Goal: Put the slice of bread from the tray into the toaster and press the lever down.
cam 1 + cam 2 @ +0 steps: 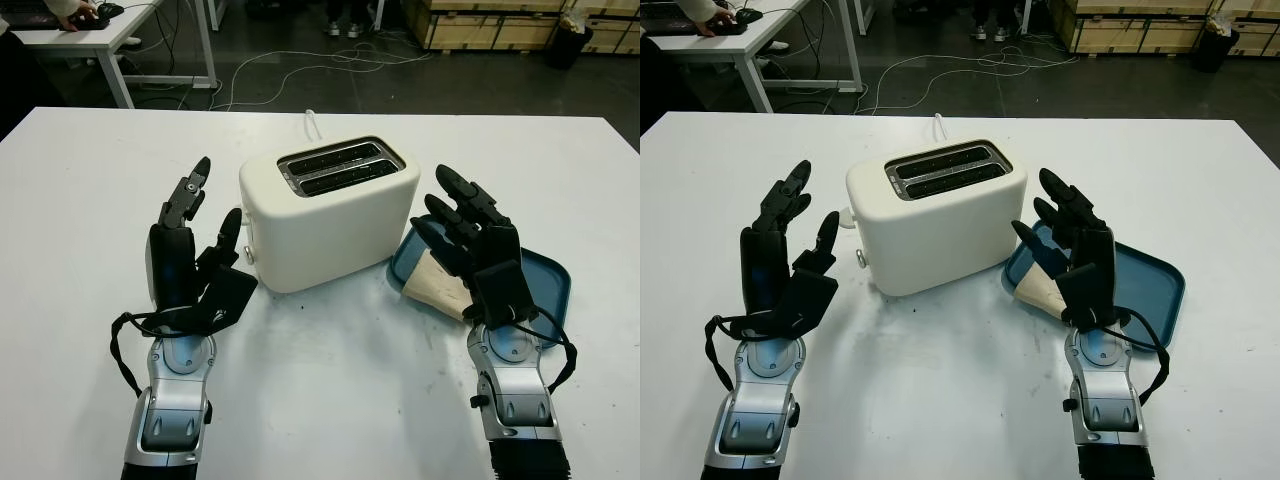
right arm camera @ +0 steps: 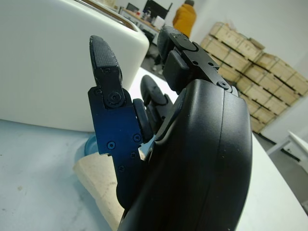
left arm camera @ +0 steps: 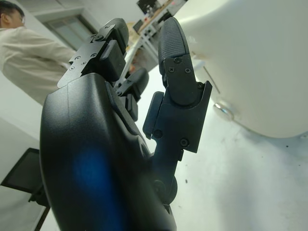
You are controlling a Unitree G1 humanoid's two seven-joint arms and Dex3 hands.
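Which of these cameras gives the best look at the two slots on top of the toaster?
The left eye view: both slots of the cream-white toaster show from above, empty. The right eye view shows nearly the same. The left wrist view catches its smooth side wall, the right wrist view its side and top edge.

I see right robot hand (image 2: 159,144) open above bread slice (image 2: 98,180) | white toaster (image 2: 53,62) just beside | stacked crates (image 2: 250,53) behind

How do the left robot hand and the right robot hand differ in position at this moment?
The left robot hand is over bare table, beside the toaster end with the lever; the right robot hand is over the blue tray, above the bread slice. The left has nothing under it; the right partly covers the bread. Both are open, holding nothing, on opposite sides of the toaster.
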